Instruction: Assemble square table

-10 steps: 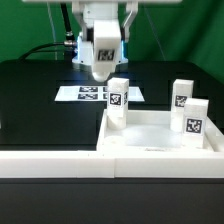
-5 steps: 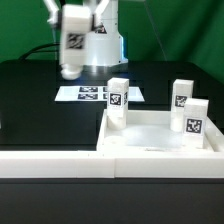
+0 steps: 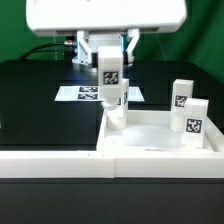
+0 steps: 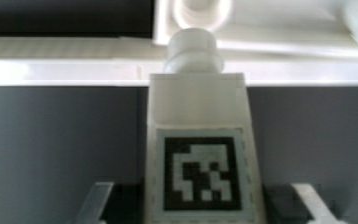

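Square table [image 3: 160, 135] leg [image 3: 111, 88] clamped between fingers [image 4: 101, 197], upright over top's near-corner rim.

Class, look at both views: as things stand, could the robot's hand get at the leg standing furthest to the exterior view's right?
Probably not yet. The hand is shut on another leg over the table top. The far-right leg itself stands clear from above.

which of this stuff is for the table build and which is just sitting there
For the build:
- white table top
- leg in the pincer, over a corner socket
- two legs standing at the exterior view's right

Just there:
- marker board
- black table
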Available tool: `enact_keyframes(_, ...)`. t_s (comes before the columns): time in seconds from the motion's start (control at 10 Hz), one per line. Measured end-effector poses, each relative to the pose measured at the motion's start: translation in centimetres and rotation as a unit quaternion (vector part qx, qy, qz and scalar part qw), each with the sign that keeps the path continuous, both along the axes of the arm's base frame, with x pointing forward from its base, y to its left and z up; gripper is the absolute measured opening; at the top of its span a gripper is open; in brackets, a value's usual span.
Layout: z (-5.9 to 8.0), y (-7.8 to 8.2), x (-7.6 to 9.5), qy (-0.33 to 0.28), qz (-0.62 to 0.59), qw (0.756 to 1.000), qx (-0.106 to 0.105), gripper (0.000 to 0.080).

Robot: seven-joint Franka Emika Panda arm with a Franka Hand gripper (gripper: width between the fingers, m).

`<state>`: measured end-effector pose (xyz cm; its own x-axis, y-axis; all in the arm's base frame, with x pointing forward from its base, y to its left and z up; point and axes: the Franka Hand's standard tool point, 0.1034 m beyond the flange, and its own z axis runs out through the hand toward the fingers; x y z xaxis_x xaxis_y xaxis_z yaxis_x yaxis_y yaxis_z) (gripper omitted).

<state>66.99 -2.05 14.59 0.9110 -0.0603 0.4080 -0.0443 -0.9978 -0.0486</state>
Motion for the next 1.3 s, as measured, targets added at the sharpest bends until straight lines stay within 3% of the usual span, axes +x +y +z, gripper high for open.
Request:
enact_keyframes(0.3, -0.1, -0.8, -0.1, -0.012, -0.006, 1.0, -0.007, 0.0288)
enact_keyframes(0.4, -0.2, -1.4, -0.5, -0.04, -0.017, 0.999, -0.022, 0.0288)
enact_keyframes(0.6, -1.0, 1.0, -1.0, -0.072, -0.074, 0.995, -0.004, 0.0288)
enact_keyframes(0.7, -0.8, 1.4, -0.8, -0.078, -0.077, 0.994, -0.003, 0.0288)
enact_keyframes(0.9, -0.2, 1.0, -0.6, -0.084, -0.08, 0.993, -0.003, 0.0288)
enact_keyframes(1.3, -0.8, 1.2, -0.8, -0.08, -0.083, 0.993, -0.003, 0.0288)
